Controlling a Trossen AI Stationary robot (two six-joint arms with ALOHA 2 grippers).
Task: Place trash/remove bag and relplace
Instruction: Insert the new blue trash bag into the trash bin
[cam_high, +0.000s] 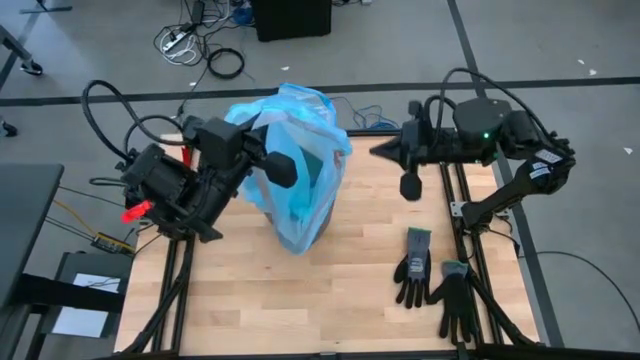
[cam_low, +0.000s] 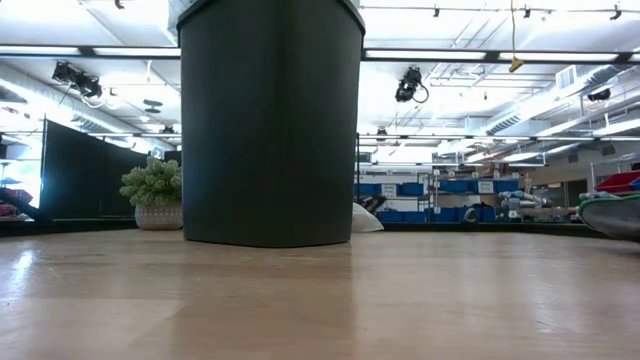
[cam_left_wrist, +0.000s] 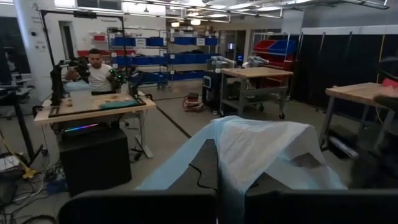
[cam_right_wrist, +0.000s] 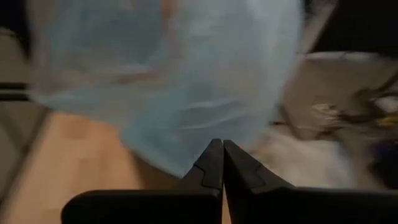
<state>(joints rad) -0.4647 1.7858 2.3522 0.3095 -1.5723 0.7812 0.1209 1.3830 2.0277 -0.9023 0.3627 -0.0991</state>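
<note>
blue bag (cam_high: 295, 160) — upright on bin | both pincers closed

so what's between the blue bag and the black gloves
Only bare wooden tabletop lies between the blue bag and the black gloves, seen in the high view.
</note>
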